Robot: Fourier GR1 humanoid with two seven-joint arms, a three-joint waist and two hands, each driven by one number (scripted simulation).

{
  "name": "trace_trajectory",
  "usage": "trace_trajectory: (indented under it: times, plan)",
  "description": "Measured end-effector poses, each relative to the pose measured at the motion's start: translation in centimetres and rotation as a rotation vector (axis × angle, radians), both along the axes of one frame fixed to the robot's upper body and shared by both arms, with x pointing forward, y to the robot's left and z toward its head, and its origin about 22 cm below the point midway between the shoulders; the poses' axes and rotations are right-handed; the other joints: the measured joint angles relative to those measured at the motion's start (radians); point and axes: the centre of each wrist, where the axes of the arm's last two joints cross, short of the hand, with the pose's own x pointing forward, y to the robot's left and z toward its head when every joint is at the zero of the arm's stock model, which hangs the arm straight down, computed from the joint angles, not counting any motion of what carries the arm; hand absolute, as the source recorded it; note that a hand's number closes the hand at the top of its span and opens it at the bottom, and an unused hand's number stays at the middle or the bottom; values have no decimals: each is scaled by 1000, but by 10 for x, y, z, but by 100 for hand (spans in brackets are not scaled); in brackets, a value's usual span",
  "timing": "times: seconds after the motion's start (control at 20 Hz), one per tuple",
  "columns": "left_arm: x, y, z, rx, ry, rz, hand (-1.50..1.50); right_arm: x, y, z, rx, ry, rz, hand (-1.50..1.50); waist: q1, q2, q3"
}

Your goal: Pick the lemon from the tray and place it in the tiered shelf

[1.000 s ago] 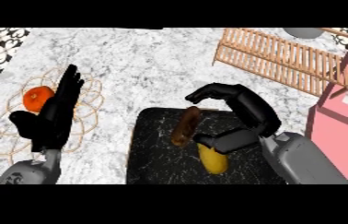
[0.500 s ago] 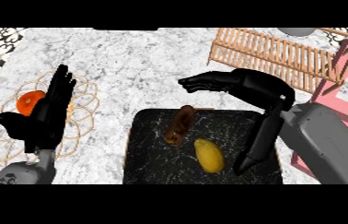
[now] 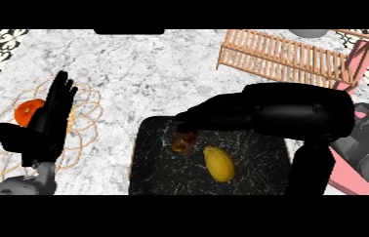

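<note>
Lemon (image 3: 219, 164) lies near right robot hand (image 3: 288, 111), held flat palm-down.

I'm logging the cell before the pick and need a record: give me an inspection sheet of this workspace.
Surface: marble counter, no spills seen.
Job's things: lemon lies on black tray; wooden tiered shelf at far right.
Clutter: brown item on tray beside lemon; orange in wire basket; pink object at right edge.
Hands: right hand open over tray's far edge, lemon not held; left hand open, resting at left.
Cables: nothing seen.
Surroundings: grey object at far edge.
</note>
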Motion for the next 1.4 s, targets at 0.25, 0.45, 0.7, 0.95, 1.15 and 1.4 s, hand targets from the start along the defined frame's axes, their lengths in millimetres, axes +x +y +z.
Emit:
trace_trajectory:
  times: [0.25, 0.45, 0.7, 0.95, 1.15, 1.4]
  plan:
    - [-1, 2, -3, 1, -3, 2, 0, -34, 25, -3, -155, -178, -27, -150, -3, 3, 0]
    - [1, 3, 0, 4, -9, 6, 0, -53, 43, -18, -236, -248, -63, -150, 0, 6, 0]
    - [0, 0, -1, 7, -12, -1, 0, -73, 51, -38, -330, -364, -94, -150, 0, 8, 1]
    - [-1, 2, 1, 0, -12, -1, 0, -73, 57, -55, -452, -462, -146, -150, 5, 10, 1]
    - [0, 4, 4, 3, -14, -5, 0, -63, 52, -71, -472, -469, -176, -150, 5, 11, 1]
    - [-2, 3, 7, 5, -15, 0, 0, -55, 51, -84, -470, -465, -184, -150, 5, 11, 1]
